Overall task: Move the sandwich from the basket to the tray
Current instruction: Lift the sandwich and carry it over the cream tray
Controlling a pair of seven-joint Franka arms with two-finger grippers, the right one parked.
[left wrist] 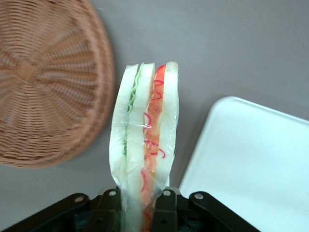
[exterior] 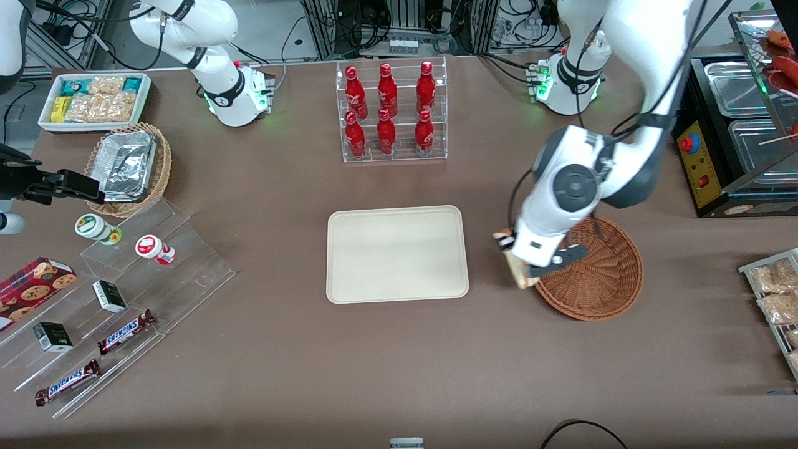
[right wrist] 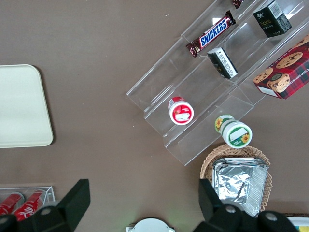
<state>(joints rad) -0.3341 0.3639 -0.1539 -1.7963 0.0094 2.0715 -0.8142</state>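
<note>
The brown counter (exterior: 386, 368) is seen carrying everything, with the cream rectangular tray (exterior: 397, 254) laid flat near its middle and nothing resting on it. The reddish-brown wicker basket (exterior: 598, 274) is set beside the tray, toward the working arm's end of the counter, and its woven floor is shown bare in the left wrist view. The working arm's white wrist is held over the basket's rim on the side facing the tray. The pincer (left wrist: 141, 205) is closed on the sandwich (left wrist: 145, 140), with one black finger (left wrist: 164, 210) pressed against each bread face. The wrapped wedge is held clear of the counter, over the strip of bare surface between basket and tray; in the front view it appears to overlap the basket's edge, though the arm hides much of it there. Green filling is seen along one layer of the sandwich and red along the other.
</note>
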